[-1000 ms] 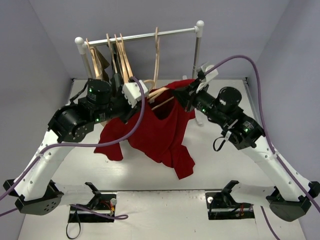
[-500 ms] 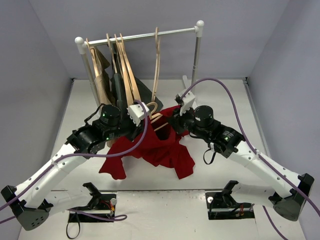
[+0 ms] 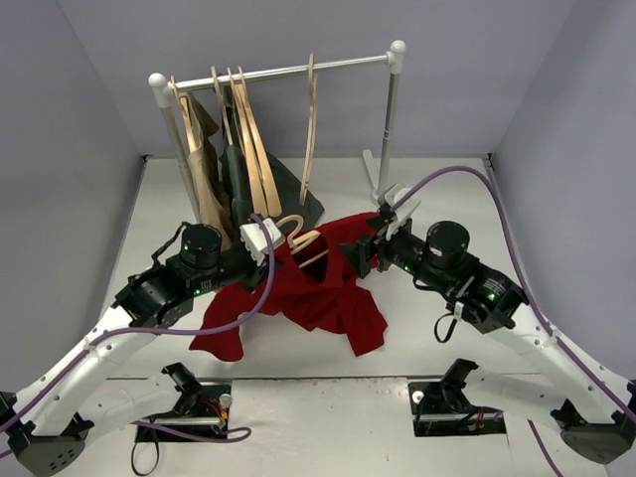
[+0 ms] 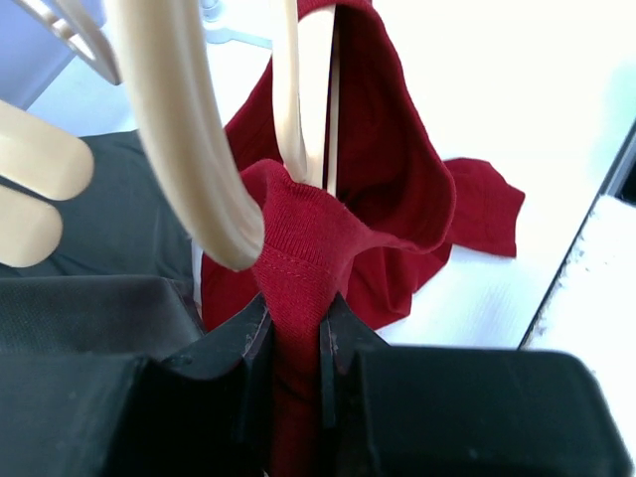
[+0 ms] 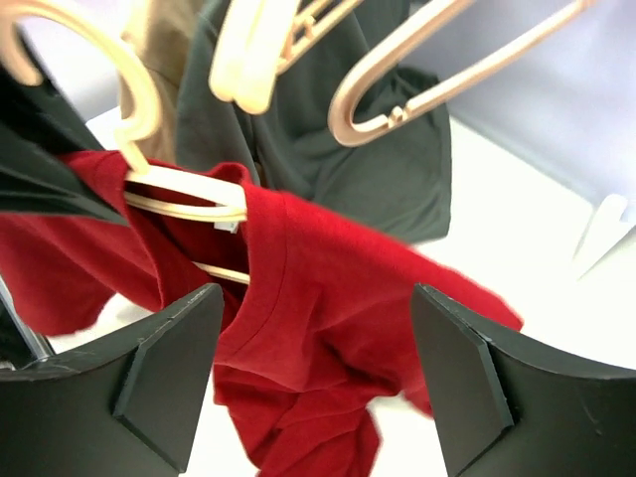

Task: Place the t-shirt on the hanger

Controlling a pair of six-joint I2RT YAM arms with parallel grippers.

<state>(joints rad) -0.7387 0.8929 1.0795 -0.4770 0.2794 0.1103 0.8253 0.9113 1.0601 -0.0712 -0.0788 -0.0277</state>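
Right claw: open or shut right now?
Open. In the right wrist view the right claw has its fingers spread wide, with the t-shirt beyond them, not pinched.

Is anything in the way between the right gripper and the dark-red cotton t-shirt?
Nothing visible. The right gripper faces the dark-red cotton t-shirt directly, with its jaws open. The light tan wooden hanger sits inside the shirt's neck, off to the side.

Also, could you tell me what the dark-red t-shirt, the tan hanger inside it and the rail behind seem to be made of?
The dark-red short-sleeved t-shirt looks like soft matte knit, probably cotton: fine ribs, stitched seam, limp folds. The light tan curved hanger seems smooth satin-finished wood, though no grain shows. The silver clothes rail looks like polished metal, given its sheen.
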